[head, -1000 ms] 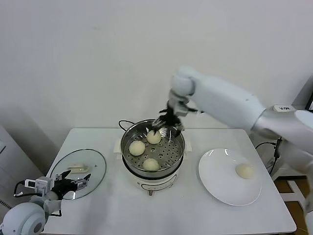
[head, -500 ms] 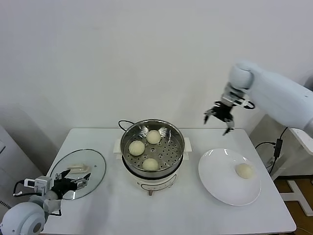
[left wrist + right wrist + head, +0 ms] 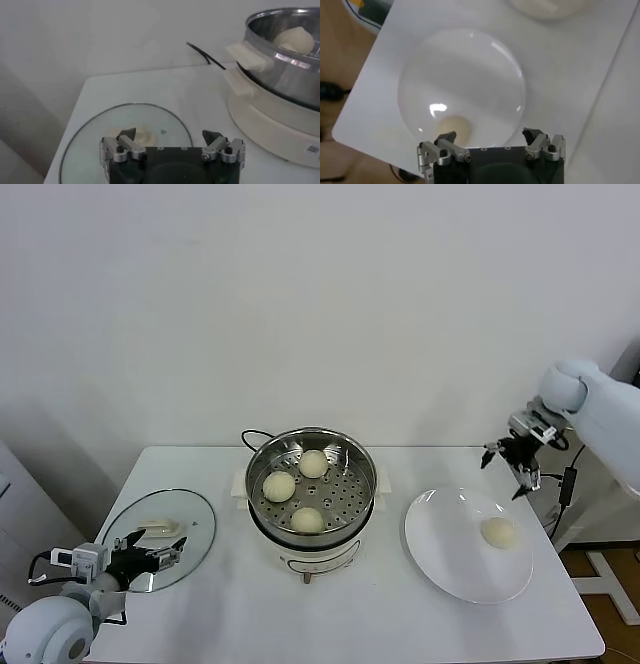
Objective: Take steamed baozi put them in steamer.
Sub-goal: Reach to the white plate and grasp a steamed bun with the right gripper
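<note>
Three steamed baozi lie inside the steel steamer on its white base at the table's middle. A fourth baozi rests on the white plate to the right and shows in the right wrist view as a pale bun. My right gripper hangs open and empty above the plate's far right edge. My left gripper stays parked, open, well above the glass lid at the left. One baozi and the steamer also appear in the left wrist view.
The glass lid with its white handle lies flat on the table's left part. A black cord runs behind the steamer. The plate sits near the table's right edge, with floor and cables beyond.
My right gripper has swung from above the steamer, where it hovered over the rear baozi, far to the right and now hangs over the plate, still open. The left arm stayed put.
</note>
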{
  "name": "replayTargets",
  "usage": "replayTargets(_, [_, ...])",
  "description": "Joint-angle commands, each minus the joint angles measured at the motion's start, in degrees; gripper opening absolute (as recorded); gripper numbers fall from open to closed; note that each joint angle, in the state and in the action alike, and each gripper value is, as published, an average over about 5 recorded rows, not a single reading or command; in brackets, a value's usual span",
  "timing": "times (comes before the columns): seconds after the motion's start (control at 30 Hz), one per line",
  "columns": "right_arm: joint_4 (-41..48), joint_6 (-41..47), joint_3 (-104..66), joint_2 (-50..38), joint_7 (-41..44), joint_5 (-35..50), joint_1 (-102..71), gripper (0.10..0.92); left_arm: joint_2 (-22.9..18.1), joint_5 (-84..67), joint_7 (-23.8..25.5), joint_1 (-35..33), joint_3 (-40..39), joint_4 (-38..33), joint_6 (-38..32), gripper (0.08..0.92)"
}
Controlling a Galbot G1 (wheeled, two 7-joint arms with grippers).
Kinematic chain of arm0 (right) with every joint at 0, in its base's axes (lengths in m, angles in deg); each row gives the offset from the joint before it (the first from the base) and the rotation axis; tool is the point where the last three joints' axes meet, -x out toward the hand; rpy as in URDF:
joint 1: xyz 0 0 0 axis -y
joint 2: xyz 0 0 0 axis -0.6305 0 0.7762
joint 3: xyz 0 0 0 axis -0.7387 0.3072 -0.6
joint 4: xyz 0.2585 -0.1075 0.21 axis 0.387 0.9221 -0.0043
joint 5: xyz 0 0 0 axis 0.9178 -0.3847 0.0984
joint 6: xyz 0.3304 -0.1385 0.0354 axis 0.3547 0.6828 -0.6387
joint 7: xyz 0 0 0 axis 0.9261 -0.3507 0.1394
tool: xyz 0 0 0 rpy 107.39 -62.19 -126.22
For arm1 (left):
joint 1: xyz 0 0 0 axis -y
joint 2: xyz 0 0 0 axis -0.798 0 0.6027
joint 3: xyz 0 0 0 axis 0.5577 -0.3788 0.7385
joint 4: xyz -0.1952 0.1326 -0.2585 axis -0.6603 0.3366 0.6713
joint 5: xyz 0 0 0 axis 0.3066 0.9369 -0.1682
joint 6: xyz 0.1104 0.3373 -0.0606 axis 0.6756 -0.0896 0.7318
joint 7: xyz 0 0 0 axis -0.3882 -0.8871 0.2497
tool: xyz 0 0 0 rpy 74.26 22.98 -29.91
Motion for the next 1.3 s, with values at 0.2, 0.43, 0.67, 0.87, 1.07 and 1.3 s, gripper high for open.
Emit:
replayTargets(0.2, [2.7,2.7,-12.4,-1.6,-5.4,-7.9,-15.0,0.823,-0.1,0.0,-0.1,-0.1,-0.1,-0.2,0.1,0.823])
replayTargets(0.43, [3.3,2.7,-14.2,-0.6,-6.6,-10.0,-17.9,0.823,-0.3,0.0,-0.1,-0.1,-0.2,-0.2,0.1,0.823])
replayTargets(0.67, [4.3,2.7,-17.1,0.5,-7.9,-12.5,-20.7,0.823,-0.4,0.1,-0.2,-0.1,-0.4,-0.3,0.2,0.823])
replayTargets(0.87, [5.5,2.8,-19.5,1.7,-10.4,-14.1,-22.6,0.823,-0.4,0.1,-0.2,-0.1,-0.6,-0.3,0.1,0.823])
replayTargets(1.07, [6.3,3.2,-20.3,3.0,-10.7,-14.6,-22.9,0.768,-0.6,0.2,-0.2,-0.1,-0.7,-0.4,0.2,0.823])
replayTargets(1.3, [5.9,3.4,-20.7,3.3,-9.6,-14.6,-23.1,0.612,-0.6,0.3,-0.2,-0.5,-0.6,-0.4,0.1,0.823])
